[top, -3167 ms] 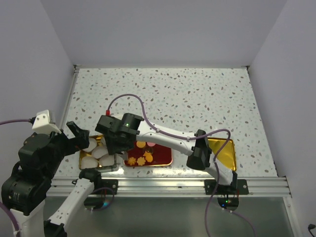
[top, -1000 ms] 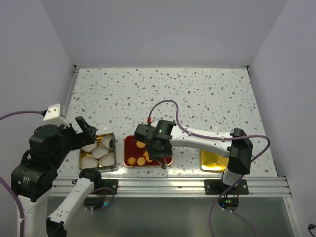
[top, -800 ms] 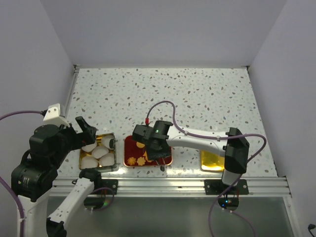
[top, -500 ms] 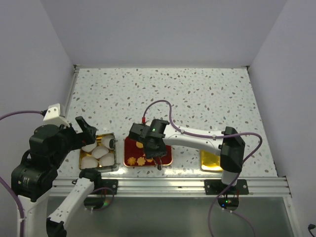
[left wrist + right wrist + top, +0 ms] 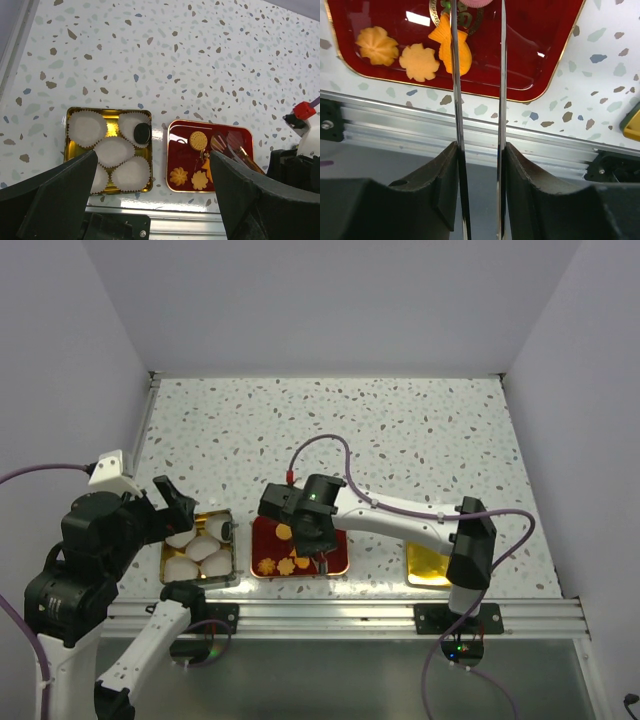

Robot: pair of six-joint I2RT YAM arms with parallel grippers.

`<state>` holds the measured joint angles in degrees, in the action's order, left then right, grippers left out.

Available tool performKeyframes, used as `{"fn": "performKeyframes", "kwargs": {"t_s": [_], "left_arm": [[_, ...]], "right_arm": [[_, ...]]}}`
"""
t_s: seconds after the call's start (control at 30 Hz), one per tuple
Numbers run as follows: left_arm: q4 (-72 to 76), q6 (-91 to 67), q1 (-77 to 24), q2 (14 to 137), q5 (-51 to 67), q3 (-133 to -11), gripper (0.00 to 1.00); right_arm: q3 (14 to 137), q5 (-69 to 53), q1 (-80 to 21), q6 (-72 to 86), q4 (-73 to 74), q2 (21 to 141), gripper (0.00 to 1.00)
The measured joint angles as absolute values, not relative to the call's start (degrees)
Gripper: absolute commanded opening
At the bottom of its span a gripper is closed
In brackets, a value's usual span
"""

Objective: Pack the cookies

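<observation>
The right gripper (image 5: pixel 477 10) hangs over a red tray (image 5: pixel 535 40) at the near edge of the table. Its 2 thin fingers are close together, clamped on a pink cookie (image 5: pixel 479 2) at their tips. In the tray lie 2 orange flower cookies (image 5: pixel 419 62), another orange cookie (image 5: pixel 462 57) and a round yellow cookie (image 5: pixel 198 140). The left gripper (image 5: pixel 152 165) is raised, its fingers wide apart. Just left of the tray, a gold tin (image 5: pixel 66 150) holds 5 white paper cups (image 5: pixel 86 130), with a dark brown cookie (image 5: pixel 142 133) in 1.
</observation>
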<state>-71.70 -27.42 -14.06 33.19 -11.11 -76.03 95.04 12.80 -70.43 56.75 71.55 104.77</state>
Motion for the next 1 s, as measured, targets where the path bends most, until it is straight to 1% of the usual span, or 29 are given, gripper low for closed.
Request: {"fn": "performKeyframes", "kwargs": {"t_s": [0.33,0.47,0.57,0.73,1.0], "left_arm": [[-71.68,-27.42,-14.06,33.19,-11.11,-76.03,1.0],[-71.68,-27.42,-14.06,33.21,-11.11,-76.05,1.0],[-71.94,-27.44,-14.06,33.58,-11.14,-77.14,1.0],[-70.65,-27.42,-14.06,33.21,-11.09,-82.83,1.0],[-66.5,-27.4,-14.06,28.29,-11.0,-89.17,1.0]], "right_arm": [[115.15,16.21,-70.43,55.09,76.05,106.78,0.38],[119.61,15.07,-70.5,52.88,75.88,108.62,0.38],[122.63,11.88,-70.52,51.77,74.56,111.11,0.37],[131.31,5.23,-70.83,51.37,69.91,118.93,0.37],[132.2,-4.91,-71.13,53.87,57.91,125.67,0.37]]}}
